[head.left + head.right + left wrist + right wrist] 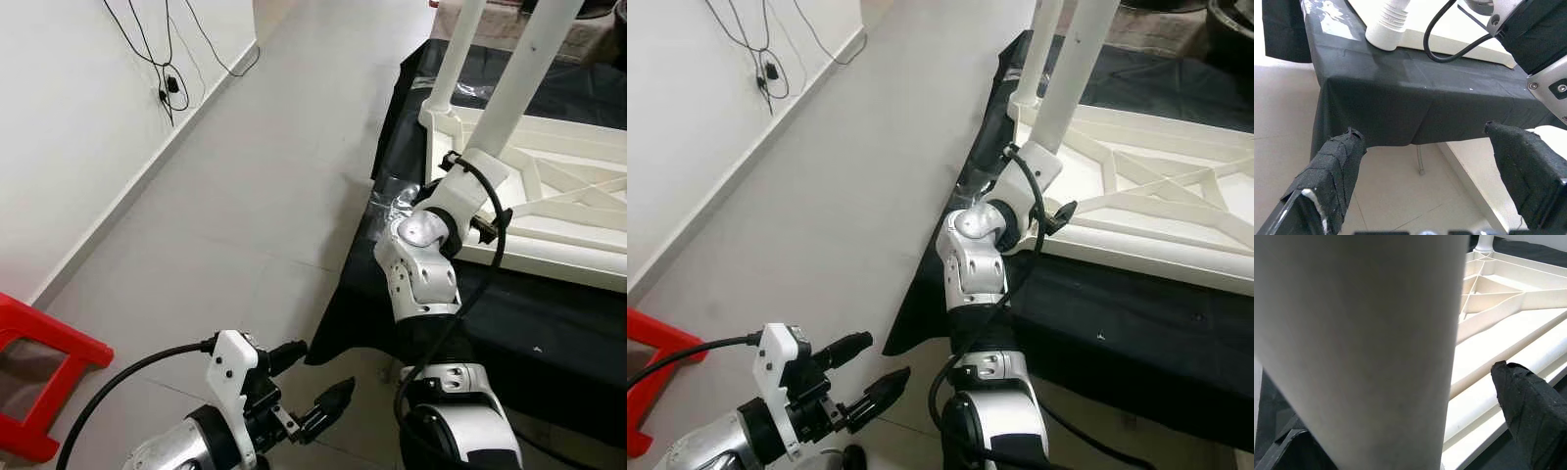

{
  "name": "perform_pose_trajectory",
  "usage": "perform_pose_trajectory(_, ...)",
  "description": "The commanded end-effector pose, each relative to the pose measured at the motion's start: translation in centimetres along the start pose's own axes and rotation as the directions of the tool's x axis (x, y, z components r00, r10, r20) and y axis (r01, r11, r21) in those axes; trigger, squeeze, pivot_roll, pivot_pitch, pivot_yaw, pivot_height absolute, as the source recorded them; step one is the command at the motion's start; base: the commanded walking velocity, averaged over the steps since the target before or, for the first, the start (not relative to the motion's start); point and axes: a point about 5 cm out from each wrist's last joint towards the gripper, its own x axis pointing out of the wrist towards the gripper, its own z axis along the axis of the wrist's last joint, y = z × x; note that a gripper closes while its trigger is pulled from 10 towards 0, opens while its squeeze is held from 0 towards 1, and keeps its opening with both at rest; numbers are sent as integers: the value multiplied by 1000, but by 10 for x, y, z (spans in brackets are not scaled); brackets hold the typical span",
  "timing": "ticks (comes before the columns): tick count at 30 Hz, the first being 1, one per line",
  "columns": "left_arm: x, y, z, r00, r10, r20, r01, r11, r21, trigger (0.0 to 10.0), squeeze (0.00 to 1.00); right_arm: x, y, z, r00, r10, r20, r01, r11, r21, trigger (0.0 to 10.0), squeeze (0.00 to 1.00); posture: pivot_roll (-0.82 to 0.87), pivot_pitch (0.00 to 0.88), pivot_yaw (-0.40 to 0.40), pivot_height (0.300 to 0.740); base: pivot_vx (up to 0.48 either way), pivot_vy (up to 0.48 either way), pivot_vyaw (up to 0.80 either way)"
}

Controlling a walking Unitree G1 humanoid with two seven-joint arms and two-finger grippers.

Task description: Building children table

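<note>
A red stool (pixel 39 377) sits by the wall, cables (pixel 167 83) dangling above it. The upturned white tabletop (pixel 549 211) lies on a black cloth (pixel 549 323). The right gripper (pixel 1400 431) is open round a white table leg (pixel 514 83) (near the tabletop's corner). The left gripper (pixel 318 387) hangs low, fingers apart, holding nothing.
</note>
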Motion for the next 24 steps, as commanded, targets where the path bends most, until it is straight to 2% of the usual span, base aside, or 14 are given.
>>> perform_pose_trajectory(1, -1, 0, -6, 1000, -2, -23, 2, 1000, -16, 10000, 0, -15, 4, -12, 998, 29, -59, -27, 999, 37, 10000, 0, 130, 226, -22, 740, 0, 0, 0)
perform_pose_trajectory(6, 0, 0, -6, 1000, -3, -23, 3, 1000, -16, 10000, 0, -23, 7, -15, 986, 135, -94, -130, 990, 58, 10000, 0, 128, 225, -23, 740, 0, 0, 0)
perform_pose_trajectory(9, 0, 1, -7, 1000, -2, -23, 1, 1000, -15, 10000, 0, -35, 4, -24, 949, 286, -134, -281, 958, 54, 10000, 0, 127, 223, -24, 740, 0, 0, 0)
perform_pose_trajectory(12, 0, 1, -7, 1000, -1, -23, 1, 1000, -14, 10000, 0, -37, 2, -27, 940, 312, -139, -309, 950, 44, 10000, 0, 123, 218, -23, 740, 0, 0, 0)
perform_pose_trajectory(16, 1, 2, -7, 1000, -2, -25, 2, 1000, -12, 10000, 0, -39, -7, -32, 924, 354, -142, -355, 935, 21, 10000, 0, 123, 214, -23, 740, 0, 0, 0)
perform_pose_trajectory(18, 1, 5, -9, 1000, 1, -29, -1, 1000, -4, 10000, 0, -39, -16, -36, 891, 440, -115, -446, 894, -39, 10000, 0, 116, 193, -15, 740, 0, 0, 0)
perform_pose_trajectory(20, 2, 8, -10, 999, 2, -33, -2, 1000, 3, 10000, 0, -37, -23, -42, 866, 482, -135, -493, 868, -62, 10000, 0, 114, 180, -12, 740, 0, 0, 0)
perform_pose_trajectory(24, 2, 11, -11, 999, 5, -37, -5, 1000, 7, 10000, 0, -34, -30, -46, 852, 499, -157, -513, 855, -70, 10000, 0, 113, 166, -14, 740, 0, 0, 0)
